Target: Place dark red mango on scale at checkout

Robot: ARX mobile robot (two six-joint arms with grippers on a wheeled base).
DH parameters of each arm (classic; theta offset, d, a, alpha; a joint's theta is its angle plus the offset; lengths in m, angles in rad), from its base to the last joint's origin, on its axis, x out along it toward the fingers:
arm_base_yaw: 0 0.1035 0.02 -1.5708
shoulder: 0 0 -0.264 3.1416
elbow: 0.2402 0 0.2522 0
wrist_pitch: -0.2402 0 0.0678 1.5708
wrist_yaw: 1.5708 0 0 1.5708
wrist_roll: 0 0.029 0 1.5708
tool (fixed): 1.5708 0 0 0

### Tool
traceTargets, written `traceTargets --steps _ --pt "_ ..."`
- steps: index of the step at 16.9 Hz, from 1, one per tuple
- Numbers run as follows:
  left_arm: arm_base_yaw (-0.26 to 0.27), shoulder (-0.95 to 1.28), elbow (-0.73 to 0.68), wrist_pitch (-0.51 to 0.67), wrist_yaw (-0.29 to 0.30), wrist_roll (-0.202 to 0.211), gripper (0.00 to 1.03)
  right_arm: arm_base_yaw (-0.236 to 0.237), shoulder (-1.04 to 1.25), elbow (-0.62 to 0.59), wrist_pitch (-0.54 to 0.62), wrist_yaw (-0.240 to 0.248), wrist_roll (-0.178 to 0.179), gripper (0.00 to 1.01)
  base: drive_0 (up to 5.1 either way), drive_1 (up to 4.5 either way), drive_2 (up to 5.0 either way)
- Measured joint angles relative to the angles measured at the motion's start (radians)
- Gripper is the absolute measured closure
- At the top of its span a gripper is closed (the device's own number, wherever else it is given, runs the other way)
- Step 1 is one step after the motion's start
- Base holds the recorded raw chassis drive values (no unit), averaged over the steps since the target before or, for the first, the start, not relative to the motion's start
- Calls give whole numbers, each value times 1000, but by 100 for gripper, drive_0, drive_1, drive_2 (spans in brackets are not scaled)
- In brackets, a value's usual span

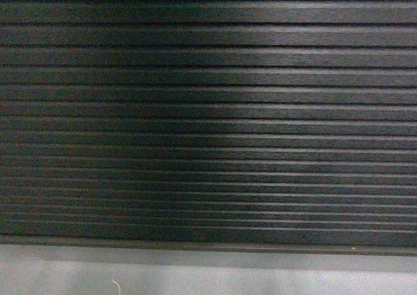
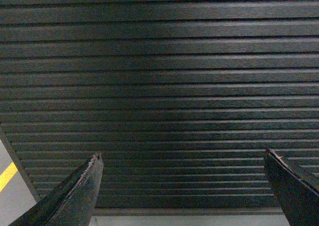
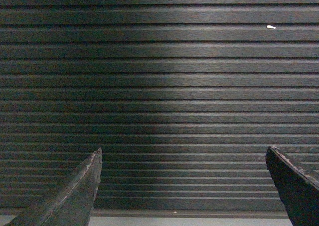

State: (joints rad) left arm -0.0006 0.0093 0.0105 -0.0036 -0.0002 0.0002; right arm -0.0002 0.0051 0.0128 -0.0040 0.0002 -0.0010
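Both the left gripper [image 2: 182,186] and right gripper [image 3: 182,186] gape wide, empty, facing the checkout [image 1: 208,112] front; mango and scale are unseen, presumably above.

The head view shows none of the robot's body.

In the left wrist view, two fingers of the left gripper [image 2: 182,158] poke up from the bottom edge. Each finger [image 2: 75,196] is black and shaped like a long wedge that gets thin at the tip. The edges look a bit rough and worn, with small pale scuffs near the tips.

In the right wrist view, the right gripper [image 3: 183,153] looks much the same. Its fingers [image 3: 72,196] are black too, wide at the bottom and pointed at the top. The left one has a dull grey shine and small scratches along its edge. The right one shows only as a dark corner.
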Motion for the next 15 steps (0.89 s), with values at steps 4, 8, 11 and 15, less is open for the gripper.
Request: traceTargets --steps 4,8,11,15 --pt "0 0 0 0 0 0 5 0 0 0 0 0 0 3 0 0 0" --pt "0 0 0 0 0 0 5 0 0 0 0 0 0 3 0 0 0" --pt "0 0 0 0 0 0 5 0 0 0 0 0 0 3 0 0 0" --pt "0 0 0 0 0 0 5 0 0 0 0 0 0 3 0 0 0"
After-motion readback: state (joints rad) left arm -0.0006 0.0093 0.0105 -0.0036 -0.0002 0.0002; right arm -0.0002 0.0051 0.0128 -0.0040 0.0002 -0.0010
